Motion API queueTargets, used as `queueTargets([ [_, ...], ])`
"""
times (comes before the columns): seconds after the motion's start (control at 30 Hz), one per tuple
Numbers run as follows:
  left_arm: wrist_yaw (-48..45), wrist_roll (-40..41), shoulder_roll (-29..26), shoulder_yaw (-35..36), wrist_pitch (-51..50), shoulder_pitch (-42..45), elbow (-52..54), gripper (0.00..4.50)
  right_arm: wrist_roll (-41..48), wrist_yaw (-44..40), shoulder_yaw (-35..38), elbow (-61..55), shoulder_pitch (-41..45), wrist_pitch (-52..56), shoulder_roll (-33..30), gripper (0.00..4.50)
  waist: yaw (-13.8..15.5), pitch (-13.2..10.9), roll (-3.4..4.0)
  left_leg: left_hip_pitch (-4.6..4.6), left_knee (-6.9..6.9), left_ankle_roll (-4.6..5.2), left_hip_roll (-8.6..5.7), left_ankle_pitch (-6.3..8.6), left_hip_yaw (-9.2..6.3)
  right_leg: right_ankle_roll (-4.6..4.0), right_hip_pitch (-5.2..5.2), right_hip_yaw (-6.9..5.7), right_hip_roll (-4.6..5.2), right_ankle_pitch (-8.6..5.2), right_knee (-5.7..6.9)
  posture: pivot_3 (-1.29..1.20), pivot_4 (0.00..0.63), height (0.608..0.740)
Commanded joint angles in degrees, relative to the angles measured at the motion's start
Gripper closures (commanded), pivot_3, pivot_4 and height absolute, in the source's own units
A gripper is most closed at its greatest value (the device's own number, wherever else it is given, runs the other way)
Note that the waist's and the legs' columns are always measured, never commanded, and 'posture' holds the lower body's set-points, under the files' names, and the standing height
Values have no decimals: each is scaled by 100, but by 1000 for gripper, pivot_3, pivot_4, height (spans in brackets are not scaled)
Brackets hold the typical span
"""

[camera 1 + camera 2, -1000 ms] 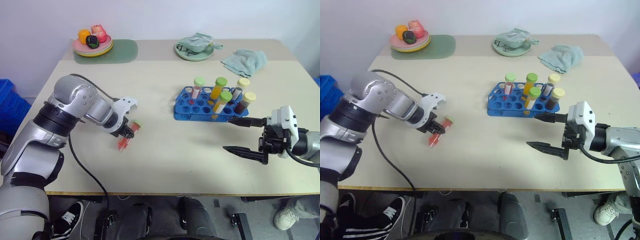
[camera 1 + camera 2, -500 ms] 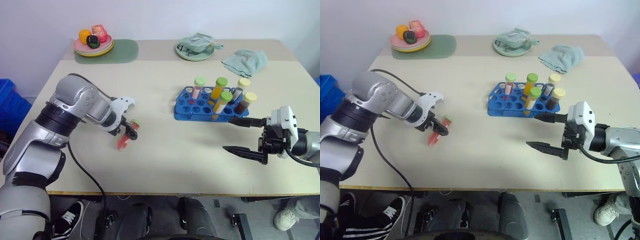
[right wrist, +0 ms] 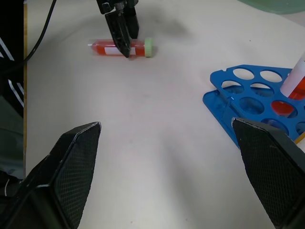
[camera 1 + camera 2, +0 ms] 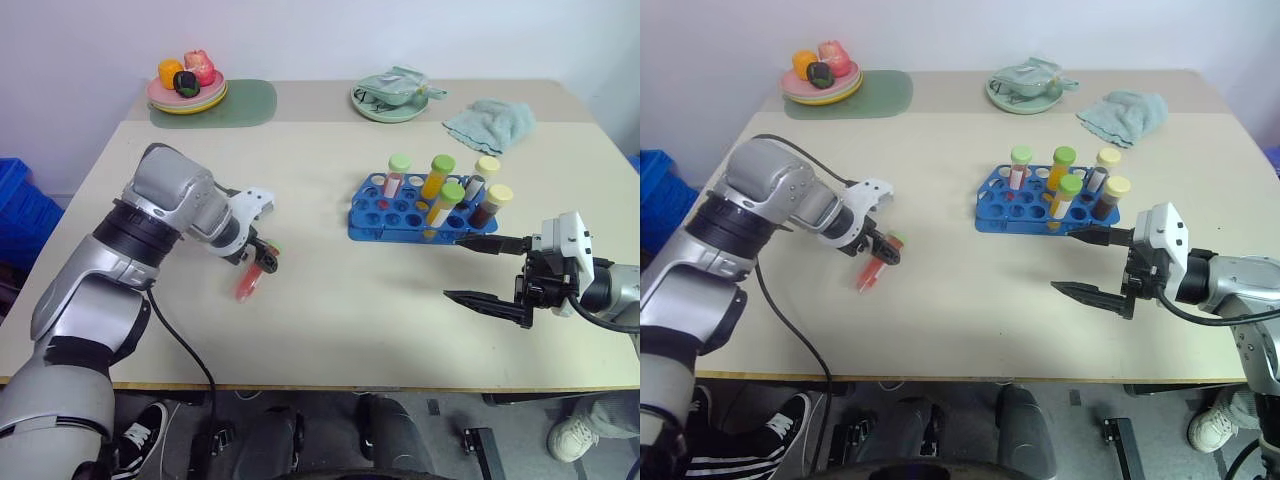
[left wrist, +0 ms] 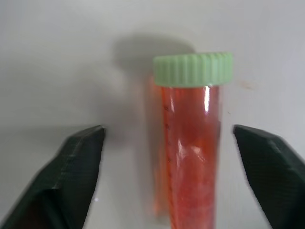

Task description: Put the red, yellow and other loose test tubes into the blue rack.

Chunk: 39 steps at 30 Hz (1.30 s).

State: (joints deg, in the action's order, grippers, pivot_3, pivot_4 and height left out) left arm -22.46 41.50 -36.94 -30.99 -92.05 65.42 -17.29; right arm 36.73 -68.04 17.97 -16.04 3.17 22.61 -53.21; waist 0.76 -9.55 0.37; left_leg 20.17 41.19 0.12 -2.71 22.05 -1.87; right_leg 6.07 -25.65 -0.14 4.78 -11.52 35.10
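Observation:
A red test tube (image 4: 248, 281) with a pale green cap lies flat on the table, left of centre. My left gripper (image 4: 263, 256) points down over it and is open. In the left wrist view its black fingers (image 5: 78, 171) stand apart on either side of the red test tube (image 5: 190, 148) without touching it. The blue rack (image 4: 398, 212) sits right of centre and holds several upright capped tubes, one of them yellow (image 4: 436, 176). My right gripper (image 4: 452, 268) hovers open in front of the rack's right end, holding nothing.
A plate of toy fruit (image 4: 186, 88) rests on a green mat (image 4: 232, 104) at the back left. A green plate (image 4: 392, 98) and a teal cloth (image 4: 489, 121) lie at the back right. A blue crate (image 4: 20, 212) stands beside the table's left edge.
My left gripper was shut on the red tube and has opened; the tube now lies on the table between its fingers. The left wrist has rolled. The right arm has not moved.

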Motion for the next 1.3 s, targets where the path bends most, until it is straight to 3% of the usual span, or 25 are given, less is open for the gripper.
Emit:
queueTargets([
  [0.03, -241, -272, 97, -3, -45, 98, 22, 1887, 60, 36, 81, -211, -13, -32, 32, 0, 1, 0, 0, 0, 0, 0, 0, 0, 0, 0, 0, 0, 0, 0, 0, 0, 150, 740],
  [0.13, -384, -466, 155, 21, -37, 84, 44, 3308, 56, 38, 99, -230, -49, -40, 30, 0, -3, 0, 0, 1, 0, 0, 1, 0, 0, 0, 0, 0, 0, 0, 0, 0, 150, 740],
  [0.17, -420, -499, 169, 34, -40, 88, 25, 3666, 51, 31, 106, -231, -66, -47, 28, 0, -3, 0, 0, 1, -1, 0, 1, 0, 0, 0, 0, 0, -1, 0, 0, 0, 150, 740],
  [0.2, -470, -545, 165, 40, -42, 95, 52, 3747, 50, 36, 113, -233, -75, -47, 30, 0, -3, 0, 0, 0, -1, 0, 2, 0, 0, 0, 0, 0, -2, 0, 0, 0, 150, 740],
  [0.47, -740, -572, -20, 166, -45, 112, 330, 3747, 101, 42, 170, -236, -137, -2, 21, 0, -6, -1, -1, 3, 0, 0, 9, 0, 0, 0, -1, 0, -2, 0, 1, 0, 150, 740],
  [0.73, -524, -1052, 241, 1331, 1140, -123, 1165, 3747, 228, -60, 580, -63, -266, 159, -151, 0, 0, -1, -2, 7, 0, 0, 16, 0, -4, 0, -2, -1, -1, 0, 0, 0, 150, 740],
  [0.83, -436, -968, 578, 1994, 1500, -427, 1418, 3747, 276, -19, 814, -12, -304, 254, -174, 0, -1, 0, 0, 4, -3, 0, 17, 0, -2, 0, -3, -1, 0, 0, 0, 0, 150, 740],
  [0.93, -226, -886, 1100, 2786, 2185, -879, 1688, 3747, 271, 247, 1010, 61, -240, 310, -104, 0, 3, -1, -1, 4, -2, 0, 19, 0, 0, 0, -3, -1, 0, 0, -1, 0, 150, 740],
  [1.1, -332, -1571, 1420, 2743, 4343, -1504, 2015, 3747, 315, 708, 1154, -67, -219, 410, 69, 0, 4, 0, -1, 4, -1, -1, 20, 0, 1, 0, -6, -1, 1, 0, -2, 0, 150, 740],
  [1.3, -609, -1869, 1762, 2706, 5787, -1875, 1999, 3747, 363, 972, 1319, -369, -491, 474, 198, 0, 24, 0, -1, 7, 2, -1, 17, 0, 2, 0, -5, -1, 4, 0, -3, 0, 150, 740],
])
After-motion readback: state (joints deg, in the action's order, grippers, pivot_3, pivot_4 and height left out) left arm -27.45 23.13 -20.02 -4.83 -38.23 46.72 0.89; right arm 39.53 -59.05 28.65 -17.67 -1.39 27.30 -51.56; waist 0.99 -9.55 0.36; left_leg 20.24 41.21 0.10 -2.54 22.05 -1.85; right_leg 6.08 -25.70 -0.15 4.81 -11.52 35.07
